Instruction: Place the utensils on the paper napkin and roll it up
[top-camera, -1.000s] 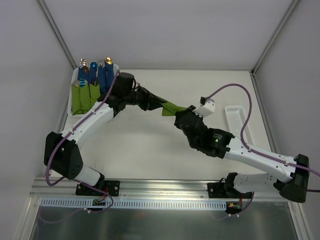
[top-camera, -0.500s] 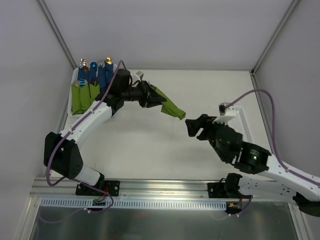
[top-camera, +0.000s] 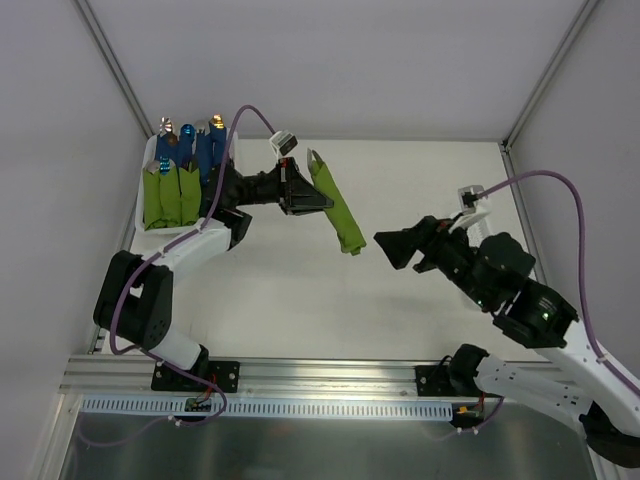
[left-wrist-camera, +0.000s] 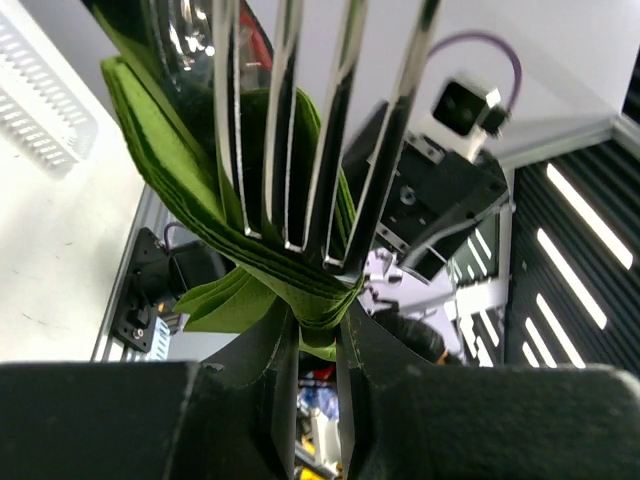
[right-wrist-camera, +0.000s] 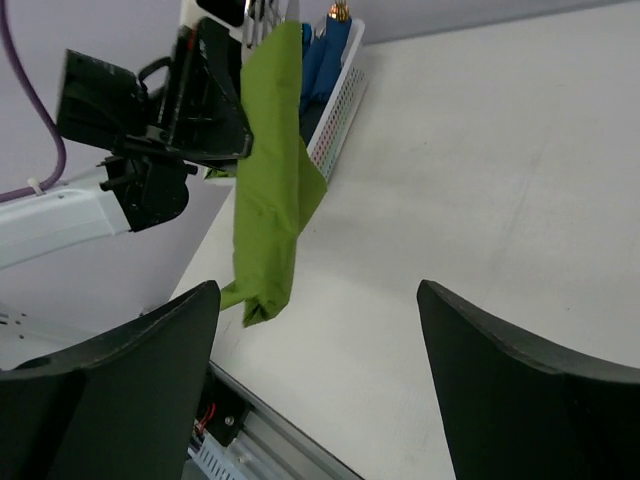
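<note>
— What stood in the upper left of the top view?
— A white basket (top-camera: 141, 190) on the desk (top-camera: 290, 300), with green bundles (top-camera: 165, 197) and blue bundles (top-camera: 206, 150) inside it.
— And the left claw (top-camera: 318, 198)?
— It was narrow, closed on the paper napkin (top-camera: 343, 228), in the upper centre. The napkin was rolled into a long tube and hung down to the right. In the left wrist view the utensils (left-wrist-camera: 332, 110) showed silver fork tines out of the green folds.
— And further right?
— The right claw (top-camera: 400, 248) was wide and held nothing.
</note>
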